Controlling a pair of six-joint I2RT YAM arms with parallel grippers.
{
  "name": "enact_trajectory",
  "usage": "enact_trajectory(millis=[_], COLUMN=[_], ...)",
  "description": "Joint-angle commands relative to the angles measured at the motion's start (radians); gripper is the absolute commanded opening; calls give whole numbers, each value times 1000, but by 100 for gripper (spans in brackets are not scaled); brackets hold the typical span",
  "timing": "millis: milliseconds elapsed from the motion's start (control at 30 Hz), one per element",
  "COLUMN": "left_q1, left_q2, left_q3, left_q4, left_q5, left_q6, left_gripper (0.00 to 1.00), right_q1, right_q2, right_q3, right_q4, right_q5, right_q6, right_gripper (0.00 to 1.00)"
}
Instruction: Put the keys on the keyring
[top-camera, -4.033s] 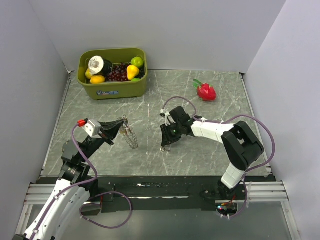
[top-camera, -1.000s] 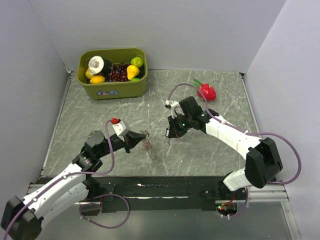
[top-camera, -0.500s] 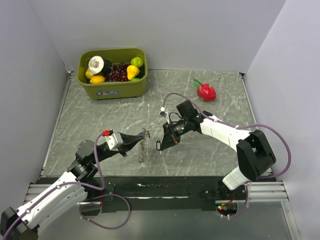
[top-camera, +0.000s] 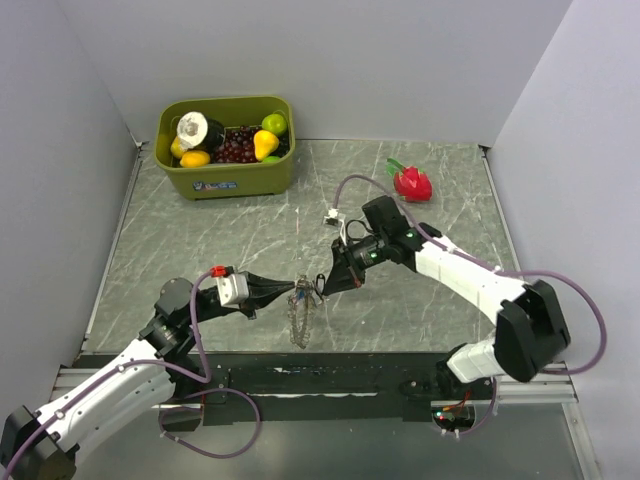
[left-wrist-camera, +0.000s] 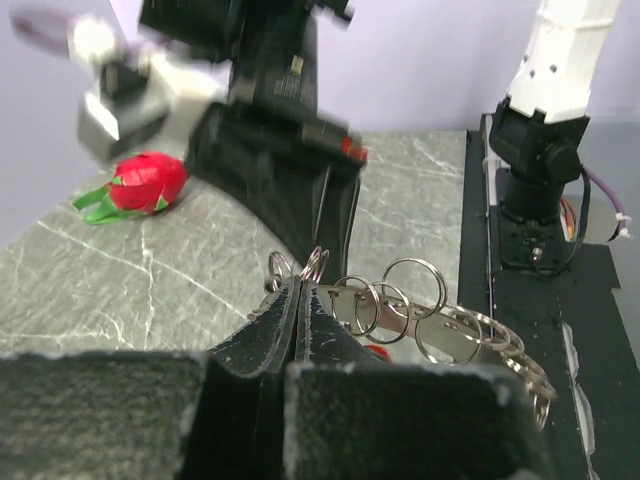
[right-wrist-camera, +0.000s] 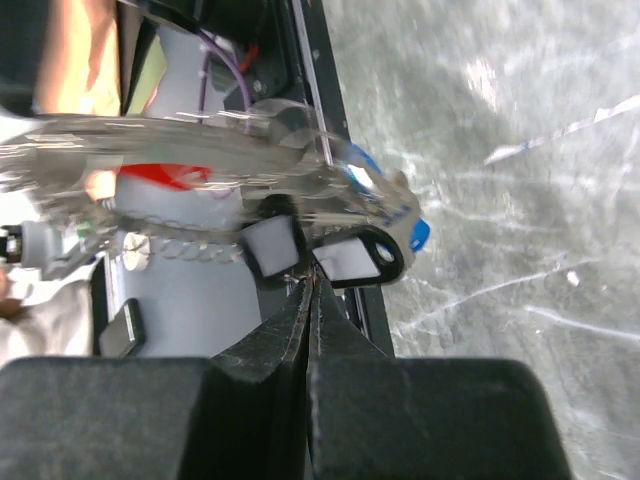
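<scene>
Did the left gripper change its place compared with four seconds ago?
Yes. The left gripper, shut on the keyring, is now farther from the green bin, nearer the near edge of the table and the right gripper, which pinches a key.

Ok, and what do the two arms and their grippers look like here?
The left arm and right arm are white tubular links with black joints, each trailing a looping purple cable. The left gripper and right gripper are black, tapering to thin, rough-faced fingers. The left wrist carries a small red part; the right shows a green light.
</scene>
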Motion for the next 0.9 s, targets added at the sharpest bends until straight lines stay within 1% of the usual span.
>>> enact_trajectory(millis=[0, 200, 233, 267, 300, 367, 400, 433, 533, 567, 600, 633, 667, 700, 733, 767, 867], left_q1=[-8, -11, -11, -11, -11, -11, -12, -12, -12, -11, -12, -12, -12, -11, -12, -12, -12], left_q2=[8, 12, 11, 8, -3, -17, -33, -43, -81, -92, -110, -119, -126, -133, -136, -133, -121], left_q3=[45, 39, 39, 39, 40, 49, 54, 58, 60, 57, 54, 42, 37, 34, 29, 31, 34], left_q4=[28, 15, 12, 6, -10, -32, -66, -78, -119, -123, -123, -114, -109, -104, -103, -104, -107], left_q5=[-14, -52, -63, -73, -101, -155, -179, -242, -357, -374, -383, -391, -391, -390, -391, -388, -385], left_q6=[38, 44, 43, 46, 47, 54, 58, 61, 60, 63, 61, 60, 58, 58, 57, 55, 57], left_gripper=[1, 1, 1, 1, 1, 1, 1, 1, 1, 1, 1, 1, 1, 1, 1, 1, 1], right_q1=[-7, -7, -7, -6, -7, -9, -6, -7, -3, -3, -4, -3, -4, -3, -3, -4, -3], right_q2=[-85, -56, -53, -44, -16, 22, 56, 71, 114, 119, 102, 81, 23, -8, -37, -79, -88], right_q3=[11, -9, -15, -21, -15, 10, 16, 19, 33, 31, 22, -5, -24, -41, -65, -73, -75], right_q4=[21, 55, 78, 78, 69, 11, -3, -13, -54, -56, -43, -21, 27, 50, 68, 81, 86], right_q5=[-5, -56, -36, -4, 81, 159, 227, 258, 355, 361, 360, 366, 378, 401, 438, 453, 506], right_q6=[-26, -13, -5, 19, 24, 29, 30, 36, 59, 58, 59, 70, 82, 93, 116, 121, 130], right_gripper=[0, 0, 0, 0, 0, 0, 0, 0, 0, 5, 26, 35, 52, 93, 100, 100, 100])
